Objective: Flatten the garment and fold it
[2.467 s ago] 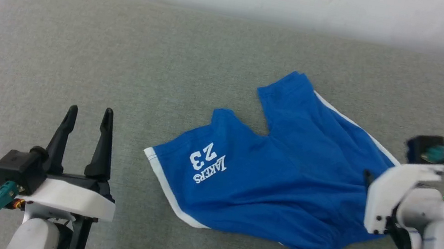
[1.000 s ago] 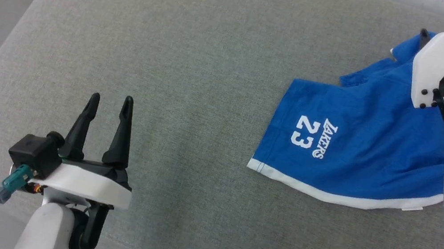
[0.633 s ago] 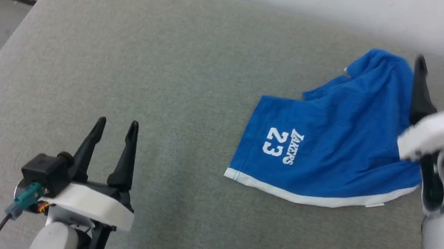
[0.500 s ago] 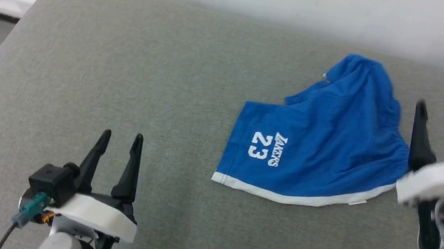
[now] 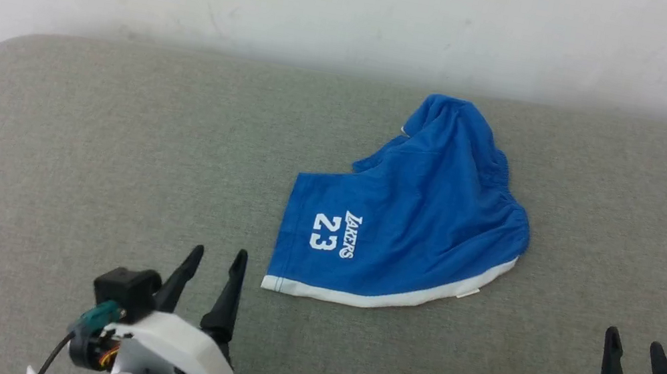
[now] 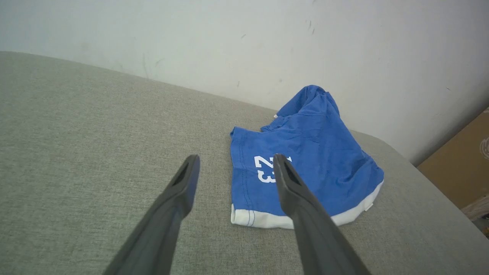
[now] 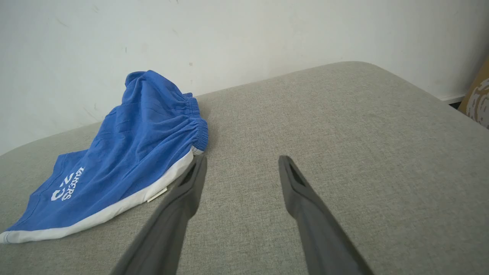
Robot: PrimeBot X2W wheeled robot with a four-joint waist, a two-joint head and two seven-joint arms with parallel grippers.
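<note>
Head view shows the garment [image 5: 408, 226] folded over on the grey cushion [image 5: 110, 143], its far end humped up. It looks soft and light (likely limp once lifted), so pinch the white hem [image 5: 356, 297] and the waistband [image 5: 514, 220]. The left gripper [image 5: 219, 251] and right gripper [image 5: 633, 338] hover near it, jaws spread and empty.

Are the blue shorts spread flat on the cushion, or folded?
Folded roughly in half: the shorts show one leg, with the printed logo on top, and the far end is bunched up, not flat.
</note>
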